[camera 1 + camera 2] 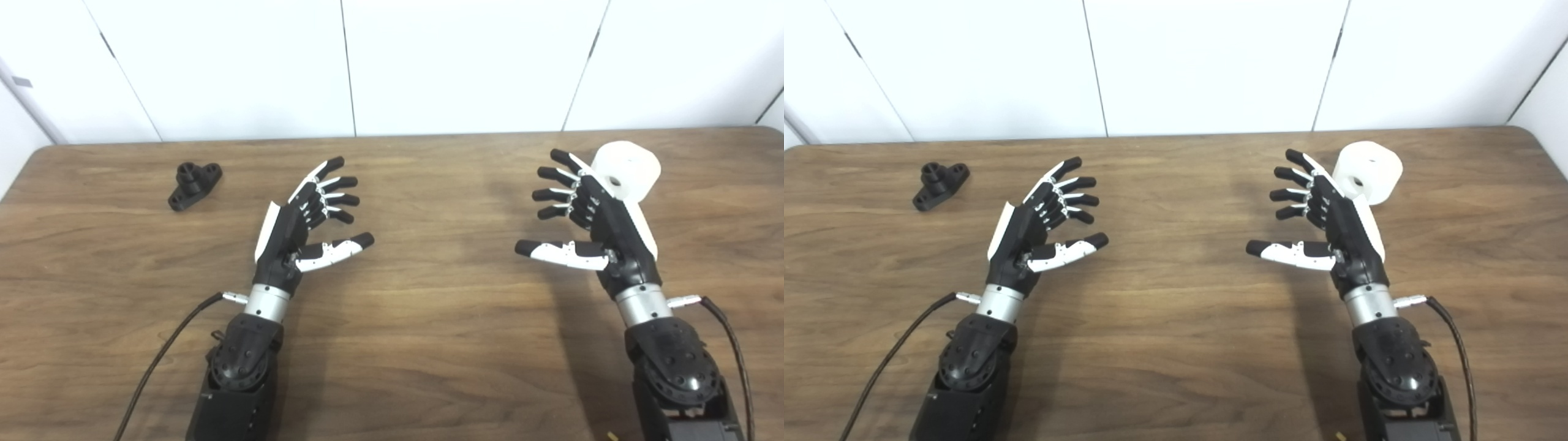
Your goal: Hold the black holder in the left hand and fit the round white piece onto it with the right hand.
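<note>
The black holder, a small flanged base with an upright stub, lies on the wooden table at the far left, well apart from both hands. The round white piece, a short cylinder with a centre hole, rests at the far right on its side, partly behind my right hand. That hand hovers just left of it, open, fingers spread, holding nothing. My left hand hovers left of the table's middle, open and empty, to the right of the holder and nearer than it.
The wooden table spans the view, its far edge against a white panelled wall. Black cables trail from both wrists toward the near edge.
</note>
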Robot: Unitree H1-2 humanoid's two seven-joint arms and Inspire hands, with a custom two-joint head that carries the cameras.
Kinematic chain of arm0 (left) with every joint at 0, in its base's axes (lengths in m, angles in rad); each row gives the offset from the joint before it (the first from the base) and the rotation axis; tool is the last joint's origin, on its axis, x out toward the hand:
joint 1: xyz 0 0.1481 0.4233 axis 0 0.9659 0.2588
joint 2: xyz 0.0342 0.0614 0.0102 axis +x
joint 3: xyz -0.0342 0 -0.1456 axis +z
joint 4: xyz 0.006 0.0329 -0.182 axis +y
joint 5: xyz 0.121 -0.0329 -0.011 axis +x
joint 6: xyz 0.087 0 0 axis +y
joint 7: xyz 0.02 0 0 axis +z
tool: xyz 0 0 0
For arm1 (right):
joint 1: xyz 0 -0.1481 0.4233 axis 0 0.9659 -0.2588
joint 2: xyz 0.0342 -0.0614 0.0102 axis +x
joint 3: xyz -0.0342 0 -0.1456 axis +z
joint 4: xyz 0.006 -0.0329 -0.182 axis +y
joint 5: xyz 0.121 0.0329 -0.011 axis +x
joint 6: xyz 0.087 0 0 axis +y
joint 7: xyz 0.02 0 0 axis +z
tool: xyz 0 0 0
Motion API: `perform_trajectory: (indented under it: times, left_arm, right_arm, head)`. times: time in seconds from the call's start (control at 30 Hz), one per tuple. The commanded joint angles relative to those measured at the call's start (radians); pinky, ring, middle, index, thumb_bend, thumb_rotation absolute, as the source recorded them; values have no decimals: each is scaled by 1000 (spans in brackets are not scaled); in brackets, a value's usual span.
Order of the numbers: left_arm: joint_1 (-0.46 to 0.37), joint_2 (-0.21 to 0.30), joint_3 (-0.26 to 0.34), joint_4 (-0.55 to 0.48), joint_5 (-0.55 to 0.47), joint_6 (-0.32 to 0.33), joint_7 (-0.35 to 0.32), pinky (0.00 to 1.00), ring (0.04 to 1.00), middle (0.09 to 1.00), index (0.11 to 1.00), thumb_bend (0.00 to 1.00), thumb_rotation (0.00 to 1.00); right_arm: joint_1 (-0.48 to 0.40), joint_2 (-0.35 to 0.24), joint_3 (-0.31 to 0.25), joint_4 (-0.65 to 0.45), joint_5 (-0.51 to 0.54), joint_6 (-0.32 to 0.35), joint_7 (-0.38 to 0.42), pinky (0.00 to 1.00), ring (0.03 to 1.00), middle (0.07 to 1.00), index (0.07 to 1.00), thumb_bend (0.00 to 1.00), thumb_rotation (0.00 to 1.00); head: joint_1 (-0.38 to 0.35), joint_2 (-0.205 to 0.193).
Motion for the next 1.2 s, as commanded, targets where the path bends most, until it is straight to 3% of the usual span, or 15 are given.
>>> perform_trajectory:
  times: [0.0, 0.57, 0.87, 1.17]
  left_arm:
    - [2, -3, 1, 20, 4, -21, 11, 557, 693, 779, 881, 764, 0]
    - [4, 0, -1, 12, 1, -10, 7, 567, 693, 781, 882, 753, 0]
    - [-1, -31, -21, 25, 27, -6, 19, 561, 694, 773, 874, 759, 3]
    - [-4, -54, -38, 56, 57, -15, 29, 580, 699, 788, 883, 765, 6]
  right_arm:
    - [-20, -2, -3, -19, -9, -31, -8, 580, 701, 808, 876, 817, 42]
    - [-22, 6, -4, -16, -17, -32, -11, 559, 688, 802, 872, 820, 45]
    - [-15, -26, -26, 9, 10, -63, 5, 545, 696, 814, 887, 774, 29]
    - [-5, -29, -53, 0, 49, -12, 15, 562, 705, 813, 896, 757, 0]
  head:
    - [-1, 0]
    - [4, 4]
    - [275, -48]
    - [333, -87]
